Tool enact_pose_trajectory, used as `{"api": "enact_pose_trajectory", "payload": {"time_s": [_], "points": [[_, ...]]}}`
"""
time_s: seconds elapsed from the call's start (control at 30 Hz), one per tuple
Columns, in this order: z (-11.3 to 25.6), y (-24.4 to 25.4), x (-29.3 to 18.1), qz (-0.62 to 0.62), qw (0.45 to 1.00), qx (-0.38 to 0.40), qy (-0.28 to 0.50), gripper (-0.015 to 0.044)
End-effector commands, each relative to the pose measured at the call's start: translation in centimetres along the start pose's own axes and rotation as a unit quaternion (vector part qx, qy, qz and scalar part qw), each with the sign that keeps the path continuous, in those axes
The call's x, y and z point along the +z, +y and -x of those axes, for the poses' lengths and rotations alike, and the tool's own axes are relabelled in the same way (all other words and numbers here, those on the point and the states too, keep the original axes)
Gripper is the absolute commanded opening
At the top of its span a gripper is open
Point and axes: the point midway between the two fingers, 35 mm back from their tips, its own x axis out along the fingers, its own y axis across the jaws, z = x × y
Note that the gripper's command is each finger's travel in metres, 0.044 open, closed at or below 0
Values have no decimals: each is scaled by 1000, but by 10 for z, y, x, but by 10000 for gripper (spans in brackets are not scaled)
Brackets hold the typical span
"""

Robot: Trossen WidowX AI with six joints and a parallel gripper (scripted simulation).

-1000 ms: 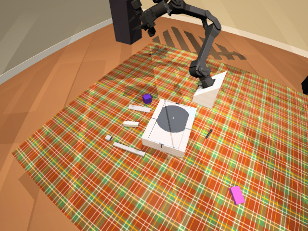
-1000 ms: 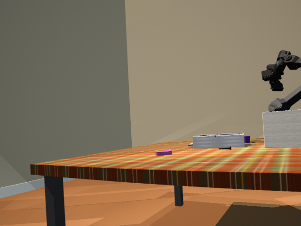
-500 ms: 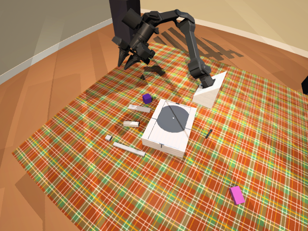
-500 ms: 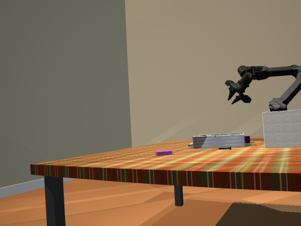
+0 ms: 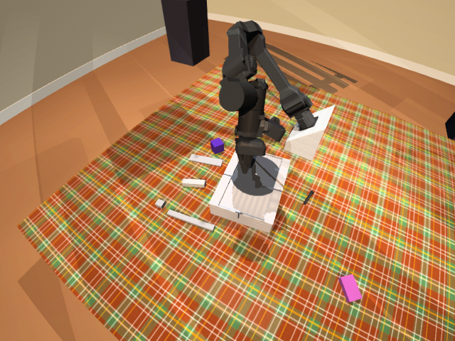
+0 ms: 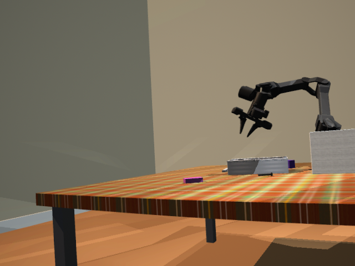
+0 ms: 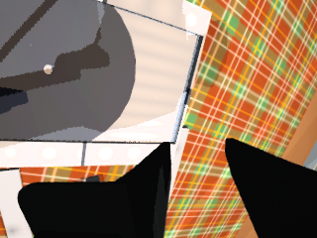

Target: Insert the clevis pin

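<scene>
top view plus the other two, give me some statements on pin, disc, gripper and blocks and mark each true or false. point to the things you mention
The pin (image 5: 308,197) (image 6: 265,174) lies on the table beside the tray (image 5: 240,219) (image 6: 243,167) (image 7: 30,154). True.
The disc (image 5: 244,185) (image 7: 119,64) leans against the tray's outside wall. False: it lies flat inside the tray.
The gripper (image 5: 249,169) (image 6: 243,134) (image 7: 197,147) is gripping the pin. False: its fingers stand apart with nothing between them.
The purple cube (image 5: 217,145) (image 6: 291,164) sits inside the tray. False: it is on the table outside it.
The pink block (image 5: 350,288) (image 6: 192,180) is on the table. True.
</scene>
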Motion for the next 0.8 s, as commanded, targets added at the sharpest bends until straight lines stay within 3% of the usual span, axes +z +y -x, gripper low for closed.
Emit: {"api": "enact_pose_trajectory", "payload": {"time_s": [0.0, 0.2, 0.33, 0.77], "points": [[-23, -7, 62, 111, 992, 43, -50, 160], [-47, 6, 159, 287, 944, 121, -111, 160], [-56, 44, 213, 412, 881, 186, -139, 160], [-62, 55, 221, 433, 867, 199, -143, 160]]}}
